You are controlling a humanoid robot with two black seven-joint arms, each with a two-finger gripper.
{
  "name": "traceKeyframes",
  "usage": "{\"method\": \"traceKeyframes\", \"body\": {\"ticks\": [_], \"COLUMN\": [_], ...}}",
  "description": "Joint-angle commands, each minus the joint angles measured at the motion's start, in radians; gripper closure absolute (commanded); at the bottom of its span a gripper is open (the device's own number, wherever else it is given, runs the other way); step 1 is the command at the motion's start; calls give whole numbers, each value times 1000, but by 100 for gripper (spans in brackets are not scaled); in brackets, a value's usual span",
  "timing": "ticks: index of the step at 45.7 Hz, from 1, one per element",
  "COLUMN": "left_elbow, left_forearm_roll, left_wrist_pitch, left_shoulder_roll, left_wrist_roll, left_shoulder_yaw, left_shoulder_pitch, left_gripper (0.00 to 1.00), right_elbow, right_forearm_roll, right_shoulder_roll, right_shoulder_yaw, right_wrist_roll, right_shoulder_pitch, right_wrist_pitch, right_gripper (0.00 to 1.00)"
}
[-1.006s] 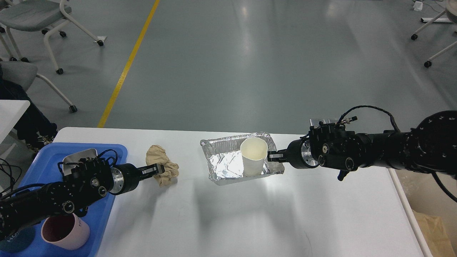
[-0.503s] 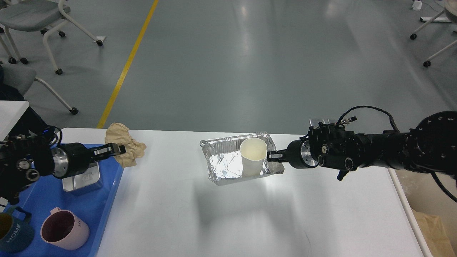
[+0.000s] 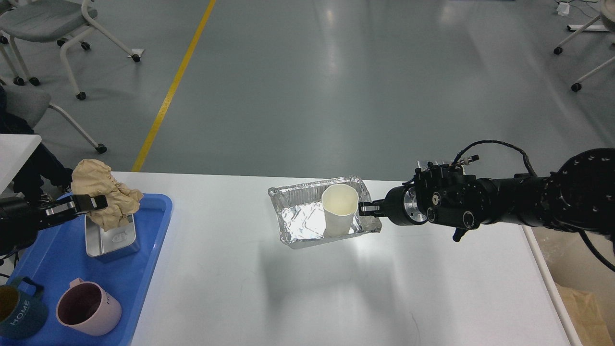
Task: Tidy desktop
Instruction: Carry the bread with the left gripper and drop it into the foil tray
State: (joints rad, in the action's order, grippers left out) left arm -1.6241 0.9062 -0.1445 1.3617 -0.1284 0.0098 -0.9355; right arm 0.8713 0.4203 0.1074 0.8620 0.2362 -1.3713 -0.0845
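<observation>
The white desktop [image 3: 307, 288] fills the lower view. My left gripper [image 3: 93, 203] is shut on a crumpled tan paper wad [image 3: 103, 194] and holds it above the blue tray [image 3: 149, 235] at the left, over a small metal tin [image 3: 113, 238]. A foil tray [image 3: 307, 218] with a white paper cup [image 3: 338, 209] standing in it is held slightly above the desktop's middle. My right gripper [image 3: 367, 209] is shut on the foil tray's right rim.
A pink mug [image 3: 86, 310] and a dark teal mug [image 3: 17, 310] stand in the blue tray's near part. A beige bin with brown paper [image 3: 584, 307] is beyond the desktop's right edge. Office chairs [image 3: 48, 19] stand on the grey floor behind.
My left gripper has carried the paper wad leftward from the desktop to above the blue tray and metal tin. My right gripper and the foil tray have barely moved.
</observation>
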Motion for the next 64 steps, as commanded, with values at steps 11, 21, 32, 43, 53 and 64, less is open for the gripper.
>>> {"method": "traceKeyframes", "body": {"ticks": [11,21,32,43,53,64], "left_elbow": [-39,52,187,259,302,362], "left_forearm_roll": [-3,-1,-1,-1,-1,-1], "left_wrist_pitch": [-1,13,3,6,13,14], "left_shoulder_roll": [-144,-432,-631,-682,-739,-825], "left_wrist_roll": [4,9,12,9,10,13], "left_shoulder_yaw": [-16,-5,56,78,73,72], "left_shoulder_pitch": [-134,-259,-259,-220,-178,-172], "left_gripper": [96,96,95,95,94,92], "right_elbow": [0,0,2,2,5,9], "right_forearm_roll": [2,2,2,2,2,2], "right_shoulder_roll": [0,2,14,25,25,26], "right_shoulder_yaw": [0,-1,-3,-14,-37,-49], "right_wrist_roll": [0,2,3,9,9,9], "right_shoulder_pitch": [-2,3,3,5,5,5], "right_wrist_pitch": [-1,-1,-1,0,0,0], "right_gripper": [100,100,100,100,100,100]}}
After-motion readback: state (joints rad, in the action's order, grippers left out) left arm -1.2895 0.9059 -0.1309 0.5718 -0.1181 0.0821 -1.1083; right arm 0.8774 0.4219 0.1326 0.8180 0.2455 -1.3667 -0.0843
